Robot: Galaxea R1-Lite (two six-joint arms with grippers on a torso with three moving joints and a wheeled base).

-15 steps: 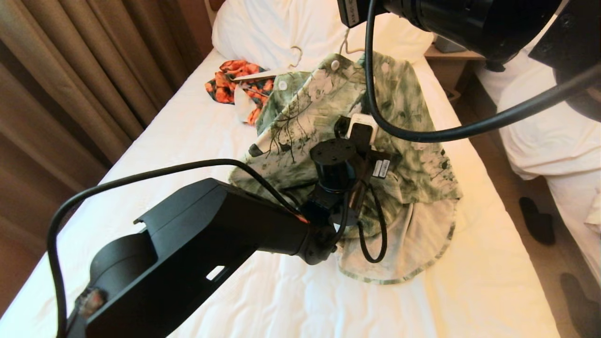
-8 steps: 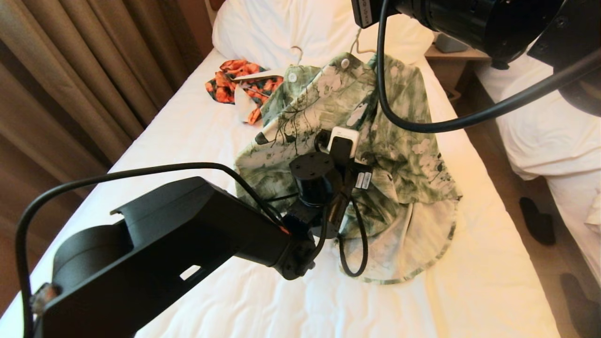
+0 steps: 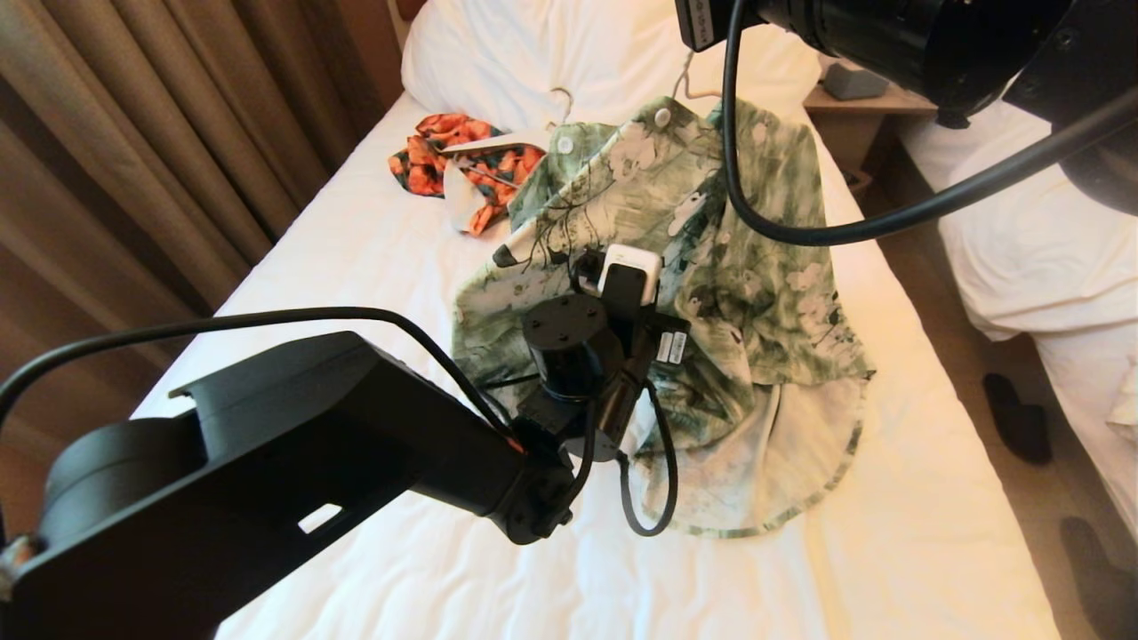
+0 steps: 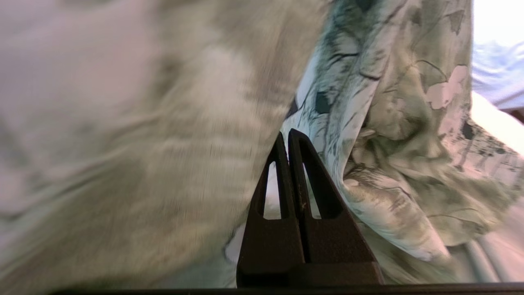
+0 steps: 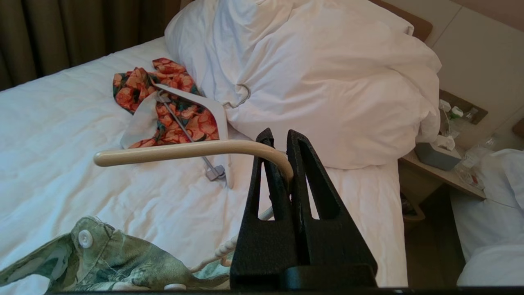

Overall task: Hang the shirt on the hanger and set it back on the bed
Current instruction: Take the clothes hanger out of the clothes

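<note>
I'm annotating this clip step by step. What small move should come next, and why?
Probably lower the right end effector, shut on the hanger by its hook, so the shirt settles flat on the bed. The shirt already hangs from the hanger, its hem bunched on the sheet, while the left end effector is shut amid the fabric.

Shirt [image 3: 711, 267] on bed [image 3: 356, 267]

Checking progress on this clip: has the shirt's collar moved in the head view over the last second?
Yes. The shirt collar has shifted toward the pillow, up and rightward in the head view, carried by the hanger.
</note>
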